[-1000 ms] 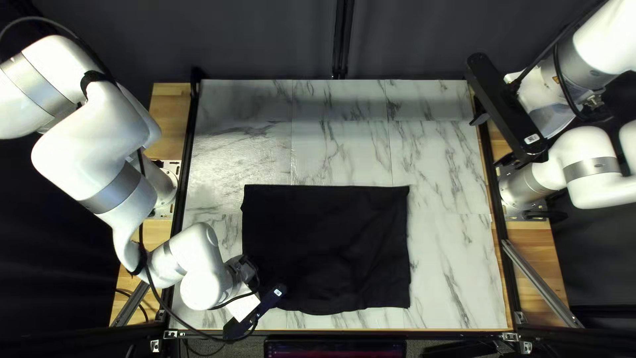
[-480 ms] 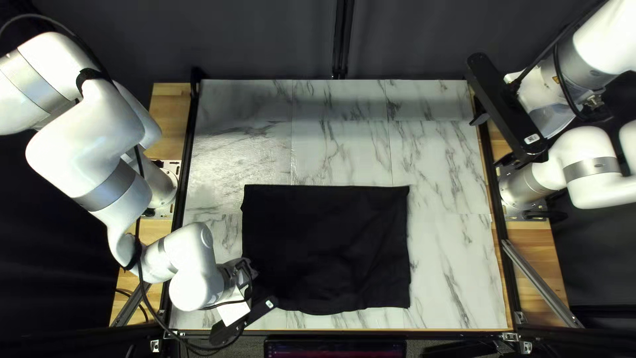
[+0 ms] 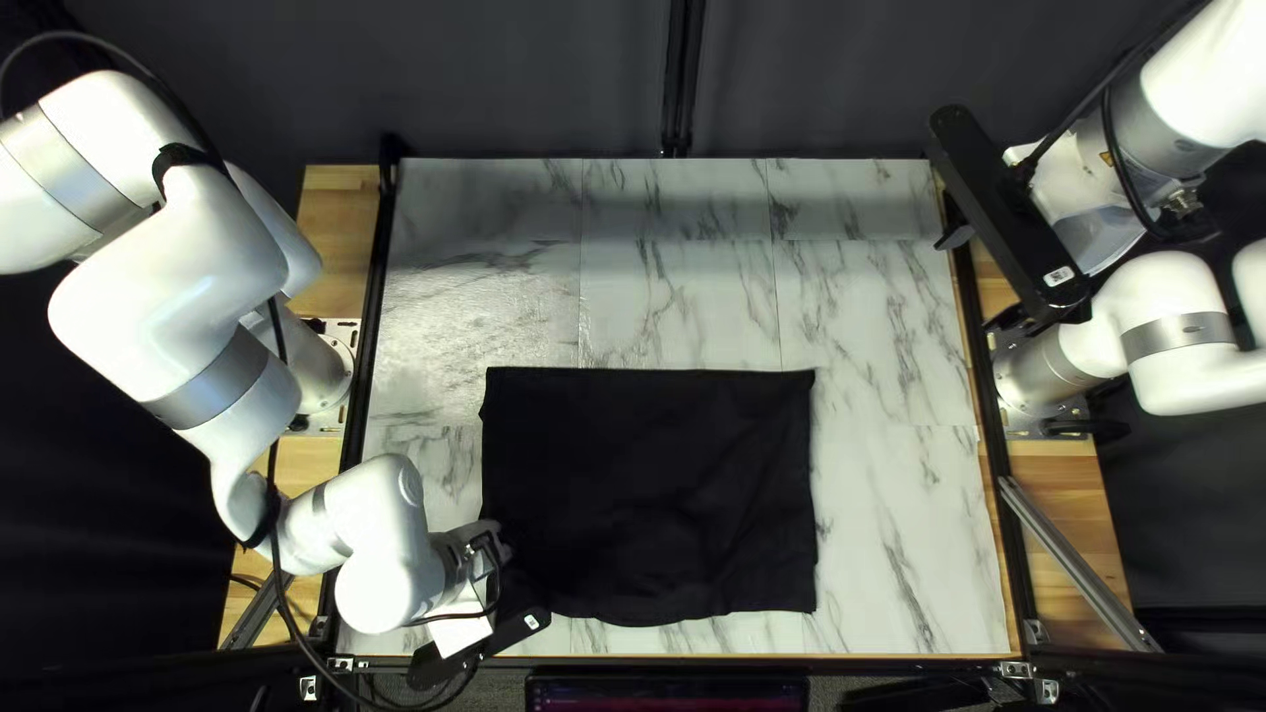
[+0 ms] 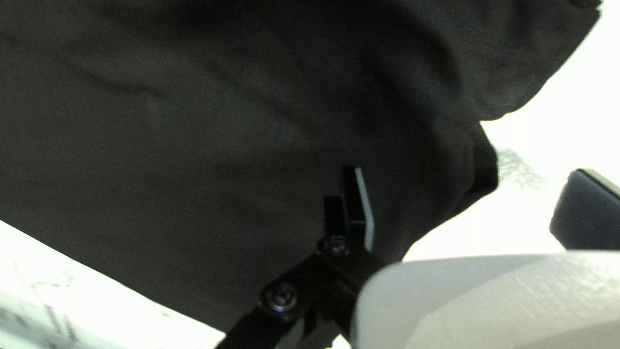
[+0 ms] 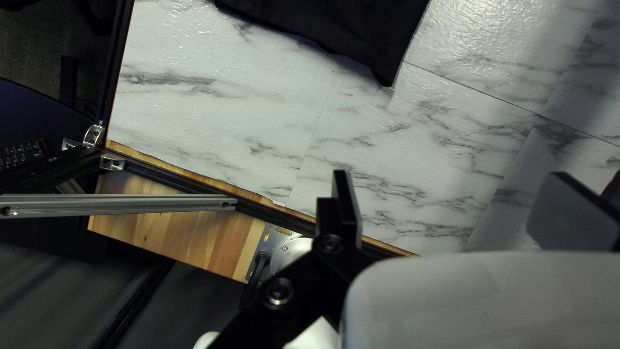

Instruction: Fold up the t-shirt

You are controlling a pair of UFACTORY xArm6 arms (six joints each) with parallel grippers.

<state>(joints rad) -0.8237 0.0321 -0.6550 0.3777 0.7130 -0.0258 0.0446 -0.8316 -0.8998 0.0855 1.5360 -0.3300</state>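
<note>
1. T-shirt (image 3: 646, 488), black, one. We find it spread flat in a broad, nearly rectangular shape across the middle and near part of the table (image 3: 910, 528). Its far edge runs fairly straight; its near edge is uneven, with a shallow bulge. A few soft creases show.

2. Left gripper (image 3: 483, 547), ours, one. Held at the shirt's near left corner in the top left view. Its own wrist view shows the fingers (image 4: 356, 203) spread wide, pinching nothing. The shirt lies under and ahead of them, its notched edge showing between the two. Whether either fingertip touches the cloth, we cannot tell.

3. Right gripper (image 3: 981, 277), ours, one. Held by the table's right edge in the top left view, well apart from the shirt. Its fingers also stand wide open, with nothing gripped. Ahead of it, the right wrist view shows one pointed corner of the shirt on the tabletop.

4. Surroundings. Marble-patterned tabletop; wooden board (image 3: 1055, 495) along the right side, with a slanting metal bar (image 3: 1075, 561) over it; dark curtain (image 3: 528, 79) behind the far edge.
</note>
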